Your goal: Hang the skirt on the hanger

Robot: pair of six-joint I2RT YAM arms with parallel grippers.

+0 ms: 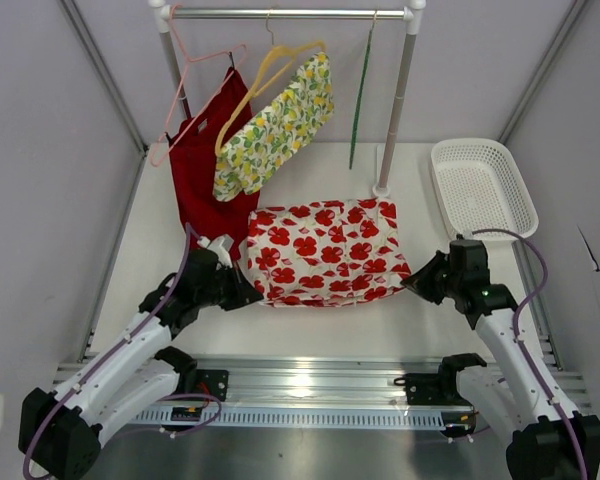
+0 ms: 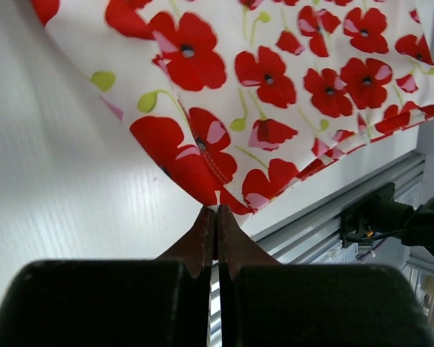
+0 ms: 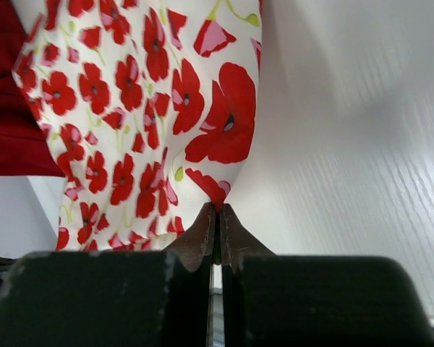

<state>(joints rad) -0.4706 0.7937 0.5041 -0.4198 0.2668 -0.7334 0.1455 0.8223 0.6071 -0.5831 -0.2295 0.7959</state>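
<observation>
The skirt (image 1: pixel 325 252), white with red flowers, is held spread over the table's middle, its near edge lifted. My left gripper (image 1: pixel 248 293) is shut on its near left corner; in the left wrist view (image 2: pixel 217 210) the cloth (image 2: pixel 260 87) rises from the closed tips. My right gripper (image 1: pixel 408 281) is shut on the near right corner; in the right wrist view (image 3: pixel 218 207) the skirt (image 3: pixel 152 116) runs up and left from the tips. The green hanger (image 1: pixel 361 100) hangs edge-on from the rail (image 1: pixel 290 14), behind the skirt.
A red garment (image 1: pixel 205 170) on a pink hanger (image 1: pixel 185 75) and a lemon-print garment (image 1: pixel 275 125) on a yellow hanger (image 1: pixel 270 65) hang at the rail's left. A white basket (image 1: pixel 482 188) sits at the back right. The rack's post (image 1: pixel 395 110) stands behind the skirt.
</observation>
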